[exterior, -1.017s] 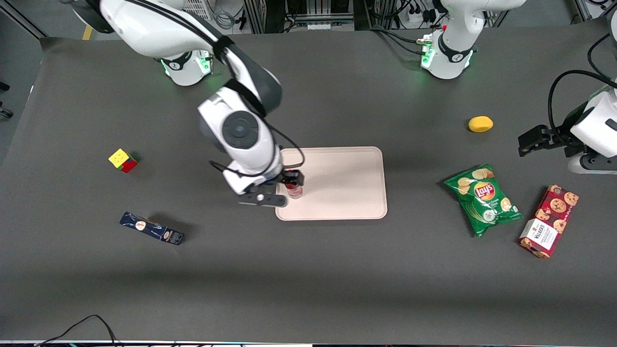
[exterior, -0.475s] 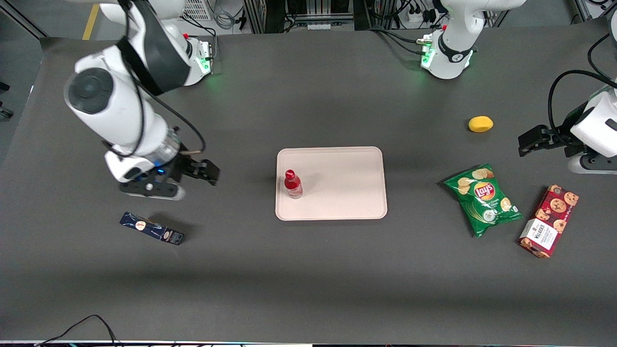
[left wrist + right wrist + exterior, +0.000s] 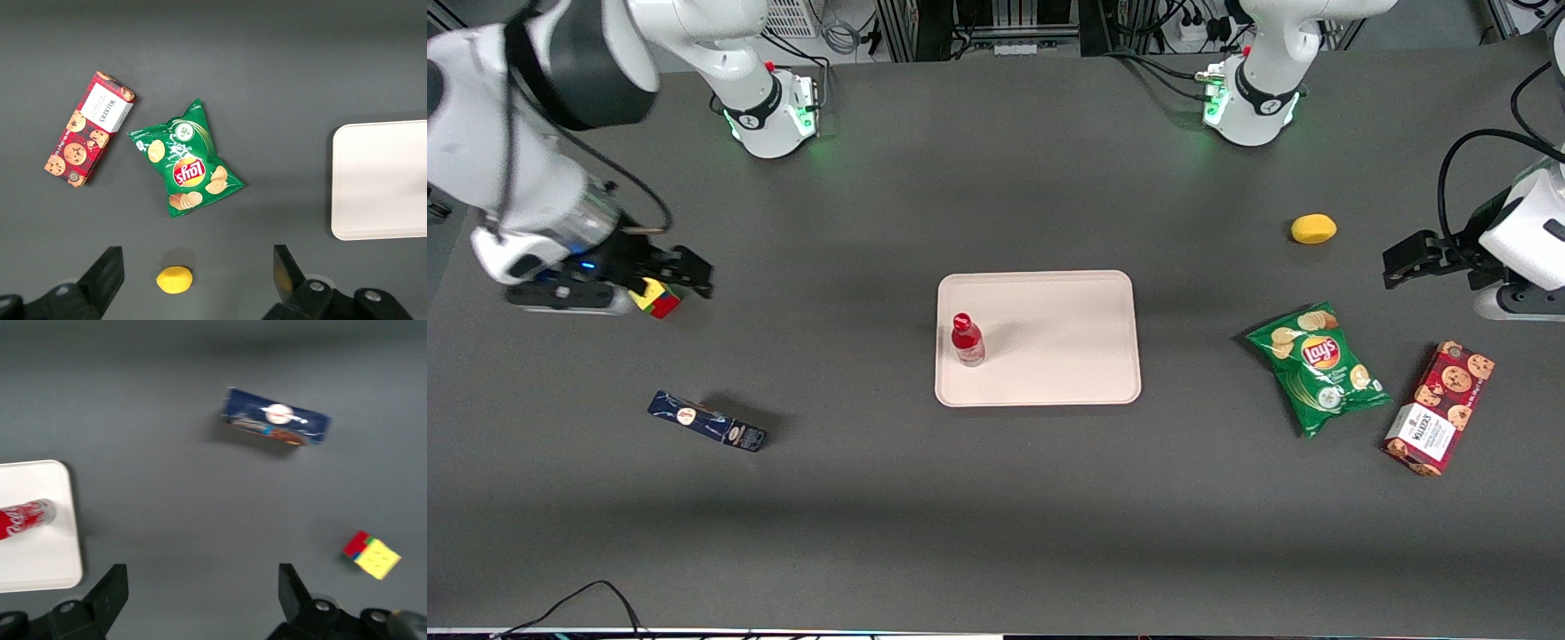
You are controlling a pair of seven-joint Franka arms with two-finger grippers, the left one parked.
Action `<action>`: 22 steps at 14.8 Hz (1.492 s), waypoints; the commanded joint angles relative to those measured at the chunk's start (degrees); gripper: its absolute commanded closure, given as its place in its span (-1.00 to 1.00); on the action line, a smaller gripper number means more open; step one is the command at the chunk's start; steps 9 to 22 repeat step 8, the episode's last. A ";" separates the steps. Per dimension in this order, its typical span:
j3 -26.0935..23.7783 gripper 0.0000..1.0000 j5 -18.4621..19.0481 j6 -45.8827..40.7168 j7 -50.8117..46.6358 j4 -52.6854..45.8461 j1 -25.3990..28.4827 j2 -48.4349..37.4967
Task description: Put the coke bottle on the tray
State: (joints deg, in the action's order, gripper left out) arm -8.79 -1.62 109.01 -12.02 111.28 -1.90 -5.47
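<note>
The coke bottle [image 3: 967, 340], small and red with a red cap, stands upright on the pale pink tray [image 3: 1058, 338], close to the tray edge nearest the working arm's end. Nothing holds it. My gripper [image 3: 692, 274] hangs open and empty well away from the tray, toward the working arm's end of the table, above a colour cube [image 3: 655, 297]. In the right wrist view the coke bottle [image 3: 23, 519] shows midway along one edge of the tray [image 3: 40, 563], and the gripper [image 3: 203, 590] has only bare table between its fingers.
A dark blue box [image 3: 707, 421] lies nearer the front camera than the cube. Toward the parked arm's end lie a green chips bag [image 3: 1318, 367], a red cookie box [image 3: 1439, 408] and a yellow lemon [image 3: 1313, 228].
The gripper swung away from the coke bottle on the tray toward the working arm's end, ending above the colour cube. The bottle stays upright where it was set.
</note>
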 commanded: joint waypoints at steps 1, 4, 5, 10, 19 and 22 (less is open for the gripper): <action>5.26 -1.00 -1.89 -1.87 5.68 3.34 -0.21 -6.39; 9.31 -1.00 -1.36 -2.31 12.45 1.84 -0.21 -6.04; 9.75 -1.00 -1.28 -2.66 13.07 1.49 -0.21 -6.04; 9.67 -1.00 -1.10 -3.81 13.16 0.35 -0.12 -5.96; 9.67 -1.00 -1.10 -3.81 13.16 0.35 -0.12 -5.96; 9.67 -1.00 -1.10 -3.81 13.16 0.35 -0.12 -5.96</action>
